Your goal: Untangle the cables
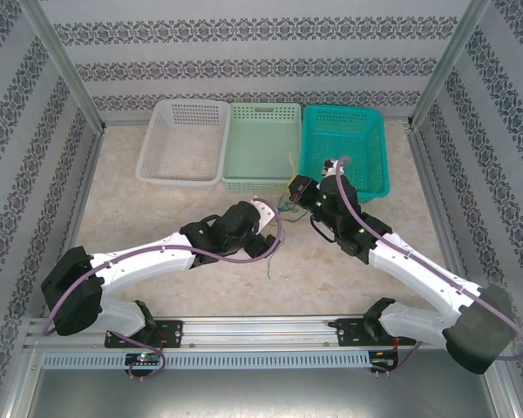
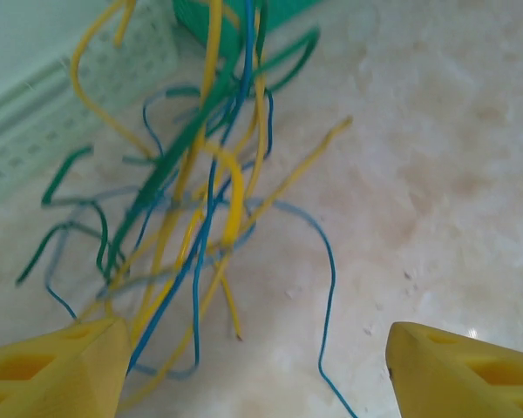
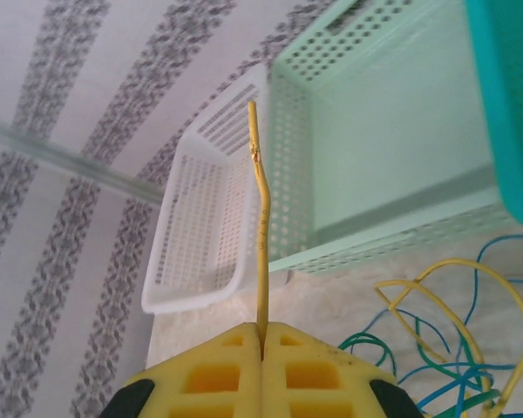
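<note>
The top external camera sits above and behind the arm bases [image 1: 148,335], looking down and forward over the whole surface [image 1: 139,218] to the far wall [image 1: 261,61]. The left wrist camera looks past the left claw [image 2: 257,348], close above the cables [image 2: 209,200]. The right wrist camera looks past the right claw [image 3: 263,335], low, toward the white basket [image 3: 200,252] and pale green basket [image 3: 296,174]; all three views share the cables.
</note>
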Motion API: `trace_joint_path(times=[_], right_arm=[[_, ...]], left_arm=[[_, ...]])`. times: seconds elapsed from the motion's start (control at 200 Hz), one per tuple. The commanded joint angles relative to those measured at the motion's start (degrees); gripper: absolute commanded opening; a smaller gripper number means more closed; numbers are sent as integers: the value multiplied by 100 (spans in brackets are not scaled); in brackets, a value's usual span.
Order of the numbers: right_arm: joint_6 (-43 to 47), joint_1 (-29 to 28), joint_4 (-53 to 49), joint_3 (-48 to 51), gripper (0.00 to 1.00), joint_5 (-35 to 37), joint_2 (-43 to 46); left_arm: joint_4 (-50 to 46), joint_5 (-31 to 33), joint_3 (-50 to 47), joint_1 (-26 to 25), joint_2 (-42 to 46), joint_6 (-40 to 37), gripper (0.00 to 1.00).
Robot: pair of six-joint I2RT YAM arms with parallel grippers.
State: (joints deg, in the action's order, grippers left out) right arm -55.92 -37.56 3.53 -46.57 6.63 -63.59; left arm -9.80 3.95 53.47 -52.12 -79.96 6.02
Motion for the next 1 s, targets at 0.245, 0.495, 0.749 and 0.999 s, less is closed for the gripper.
trace_joint_path(times=[0.245,0.495,0.749,0.999], right_arm=[[1713,-344,-33,-724,0,15,57],[1365,-204,64,-664,0,-709,-131],[897,191,81,-204,0,-629,280],[797,448,-806,-371,1,-816,263]], left_arm=[[417,105,315,698,313,-577,76],[292,-446,565,729,-58,-1157,49],[187,-808,583,756,-224,-1100,2],[459,-1128,517,867,-156,-876,0]])
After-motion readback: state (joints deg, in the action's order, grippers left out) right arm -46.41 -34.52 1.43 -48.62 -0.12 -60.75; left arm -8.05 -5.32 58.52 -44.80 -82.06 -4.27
